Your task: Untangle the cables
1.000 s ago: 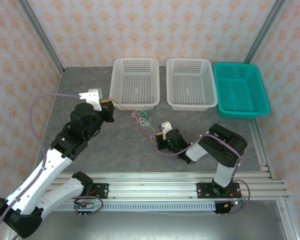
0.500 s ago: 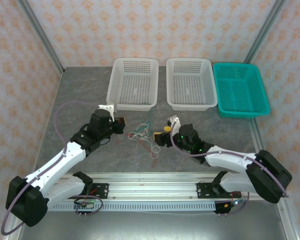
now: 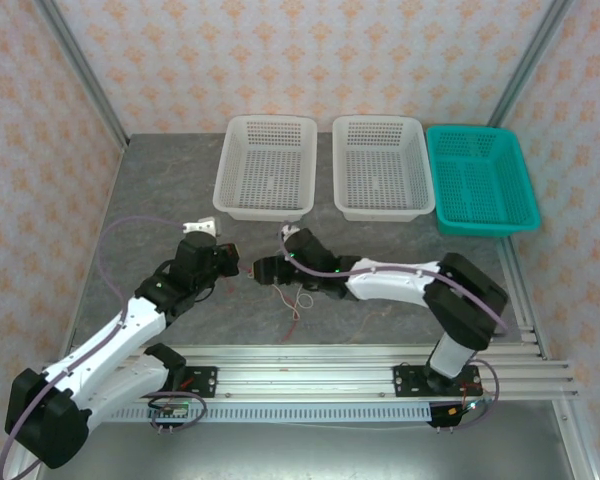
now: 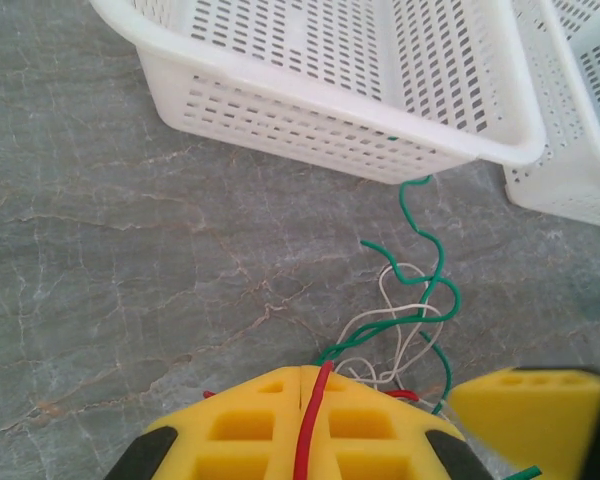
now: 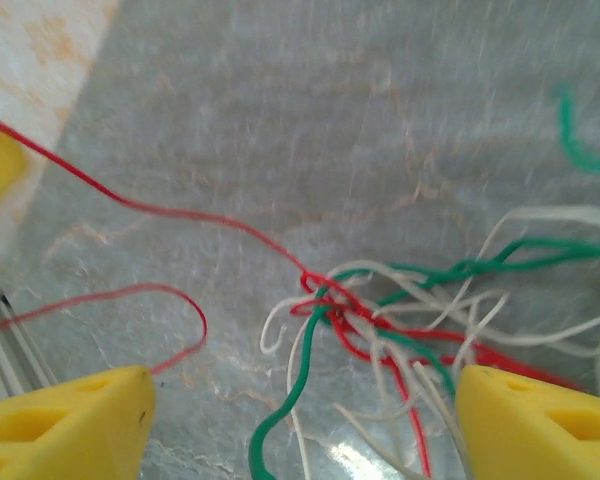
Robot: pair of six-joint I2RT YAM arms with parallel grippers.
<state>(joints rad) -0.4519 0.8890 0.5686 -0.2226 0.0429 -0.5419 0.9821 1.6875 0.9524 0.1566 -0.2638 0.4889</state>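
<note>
The cables lie knotted in a small clump point(image 5: 342, 306) of red, white and teal-green strands on the grey table. My right gripper point(image 5: 305, 430) stands open right over the clump, one yellow finger on each side of it. A green cable point(image 5: 290, 390) runs down between the fingers. My left gripper point(image 4: 302, 378) is shut on the red cable point(image 4: 312, 420), which passes between its yellow pads. Green point(image 4: 435, 270) and white point(image 4: 385, 320) strands spread just beyond it. In the top view both grippers meet at the table's middle, left point(image 3: 242, 268) and right point(image 3: 270, 270), with a red strand point(image 3: 296, 305) trailing toward the front.
Two white baskets point(image 3: 268, 165) point(image 3: 382, 165) and a teal basket point(image 3: 480, 180) stand in a row at the back. The left white basket's wall point(image 4: 310, 120) is close ahead of my left gripper. An aluminium rail point(image 3: 310, 365) runs along the near edge.
My right gripper has opened and swung left over the clump, close to the left gripper. The left gripper came down toward the front, still shut on the red cable.
</note>
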